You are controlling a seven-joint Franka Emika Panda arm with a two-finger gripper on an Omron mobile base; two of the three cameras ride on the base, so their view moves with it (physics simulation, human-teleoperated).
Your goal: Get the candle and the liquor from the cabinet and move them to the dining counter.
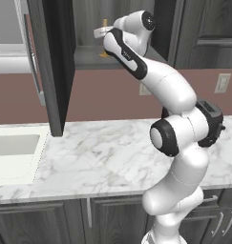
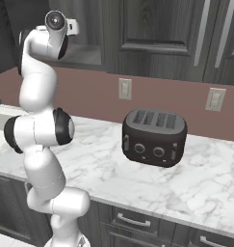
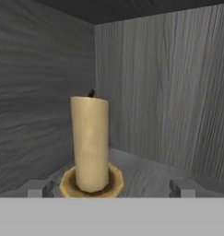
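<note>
Dark finger tips [image 3: 39, 188] are seen wide apart at the bottom of the hand view, nothing clamped between them; the gripper [image 3: 111, 189] is held open inside the cabinet [image 3: 168, 92]. Between the tips, nearer the left one, the candle [image 3: 90, 143] stands upright on its round golden foot, on the cabinet floor. Bare floor is seen to the candle's right, up to the right tip. Grey wood-grain walls close the space on the left and behind, meeting in a corner behind the candle; the dark cabinet ceiling is seen along the top.

From the left base view the hand is seen reaching into the open cabinet compartment, with a bit of the golden holder visible just beside the wrist. The cabinet door [image 1: 53, 66] is swung open and stands left of the arm, with its silver bar handle [image 1: 34, 57] on the far face. Below, a marble worktop [image 1: 98, 152] is seen with a sink [image 1: 15, 145] at the left. From the right base view a dark toaster [image 2: 153, 137] is seen on the worktop, well apart from the arm, and two wall outlets [image 2: 124, 89] behind it.
</note>
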